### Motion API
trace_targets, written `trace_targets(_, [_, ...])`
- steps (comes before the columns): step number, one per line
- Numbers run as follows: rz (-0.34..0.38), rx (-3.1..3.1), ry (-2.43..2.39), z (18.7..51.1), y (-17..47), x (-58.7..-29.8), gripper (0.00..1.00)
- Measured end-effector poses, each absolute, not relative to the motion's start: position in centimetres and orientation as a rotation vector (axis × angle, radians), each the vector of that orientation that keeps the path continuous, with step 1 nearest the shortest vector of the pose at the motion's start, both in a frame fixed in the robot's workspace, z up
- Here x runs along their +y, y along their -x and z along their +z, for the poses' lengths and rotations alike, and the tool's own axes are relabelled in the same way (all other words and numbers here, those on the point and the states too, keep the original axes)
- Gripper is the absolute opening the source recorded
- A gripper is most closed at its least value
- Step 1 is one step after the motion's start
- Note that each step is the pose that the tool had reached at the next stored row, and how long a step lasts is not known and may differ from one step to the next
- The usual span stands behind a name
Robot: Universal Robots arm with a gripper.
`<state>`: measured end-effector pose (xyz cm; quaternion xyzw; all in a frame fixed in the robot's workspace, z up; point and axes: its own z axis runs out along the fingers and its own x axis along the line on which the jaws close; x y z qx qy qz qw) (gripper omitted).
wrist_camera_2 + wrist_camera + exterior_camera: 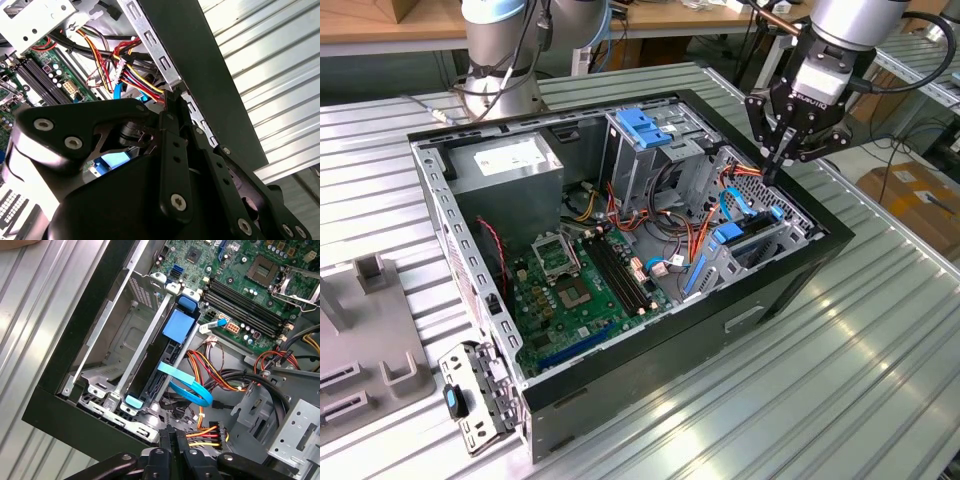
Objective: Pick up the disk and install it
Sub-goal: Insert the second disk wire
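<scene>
The disk (177, 325) stands on edge in the drive bay at the open computer case's (790, 275) corner on the exterior view's right. Its blue carrier parts (728, 237) show, while the metal body is mostly hidden between the bay's silver rails. My gripper (772, 170) hangs just above the case's rim beside that bay, fingers pointing down. In both wrist views the black fingers (170, 442) are nearly closed, close to a bundle of red and yellow wires (142, 82). The gripper (172, 97) is apart from the disk.
Inside the case are the green motherboard (570, 290), a grey power-supply box (505, 165), a metal cage with a blue latch (645, 125) and loose cables, including a blue ribbon cable (187, 390). A grey fixture (370, 340) sits on the ribbed metal table (840, 380). Another arm's base (500, 60) stands behind.
</scene>
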<state>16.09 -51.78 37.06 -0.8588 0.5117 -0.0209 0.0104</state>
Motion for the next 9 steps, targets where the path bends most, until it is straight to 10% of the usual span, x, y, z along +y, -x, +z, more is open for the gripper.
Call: trace_targets(9, [-0.065,1.597,2.68,37.07,-16.09,-51.79,0.16])
